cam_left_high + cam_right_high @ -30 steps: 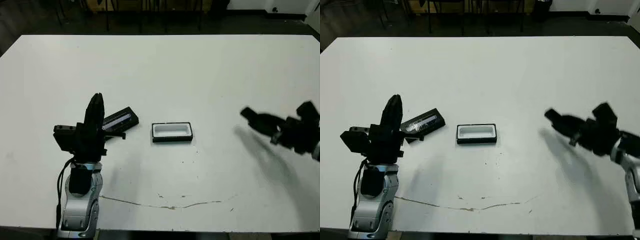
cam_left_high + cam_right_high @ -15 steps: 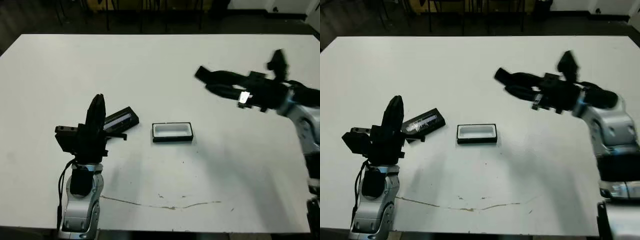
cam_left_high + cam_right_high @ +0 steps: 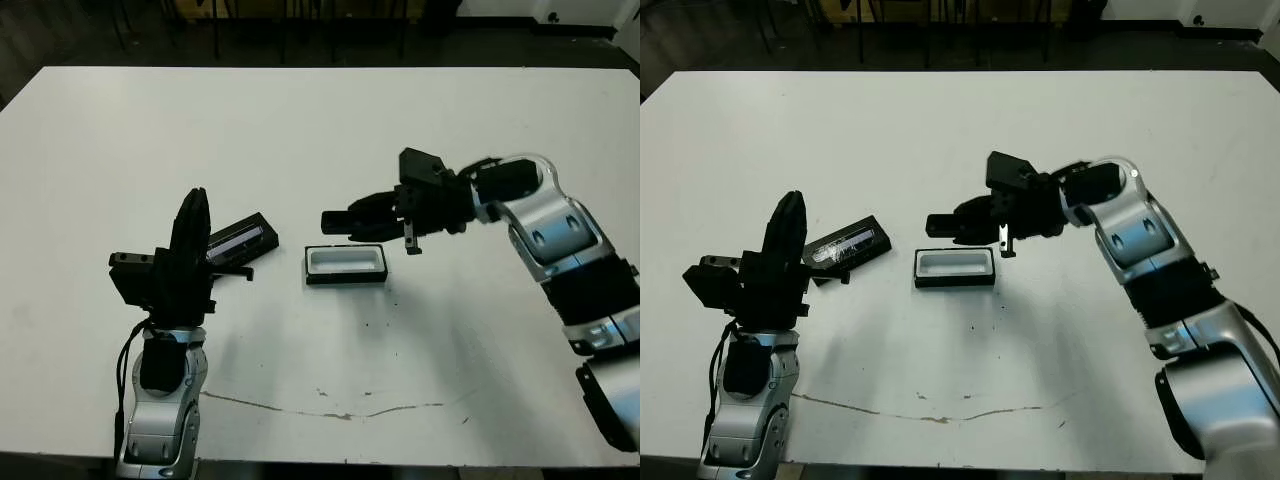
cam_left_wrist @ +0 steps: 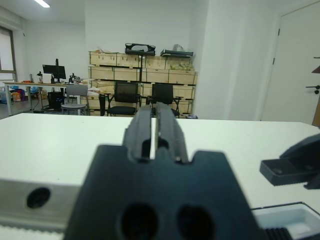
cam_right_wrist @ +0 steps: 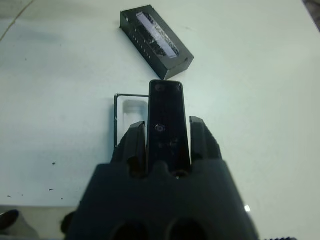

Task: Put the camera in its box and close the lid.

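Your right claw [image 3: 345, 222] has swung in fast from the far right edge of the counter [image 3: 320, 130], across the middle a half-second back, and now it hangs just above and behind the box [image 3: 345, 264], pointing toward your left. It's clamped on the camera [image 5: 166, 120]: in the right wrist view the flat black bar sits pinched between the two fingers [image 5: 134, 142] and sticks out past their tips, with the white-lined tray showing beneath it. So the carry is nearly done and you're into the placing step. The box itself hasn't budged; it lies open, mid-counter, lining up and empty. The lid [image 3: 238, 240] lies just beside it on your left, apart from it, grey strip up, tilted at an angle, also unmoved. Your left claw [image 3: 190, 235] points forward, tipped slightly up, next to the lid exactly as it did a second ago, fingers pressed together on nothing, as the left wrist view shows. What this means for you: the camera looks roughly in line with the box's long side, but it is above the rear rim rather than centred, so I'd judge you need to come forward a touch and lower it before letting go. A catch on the rim could skid the light tray.
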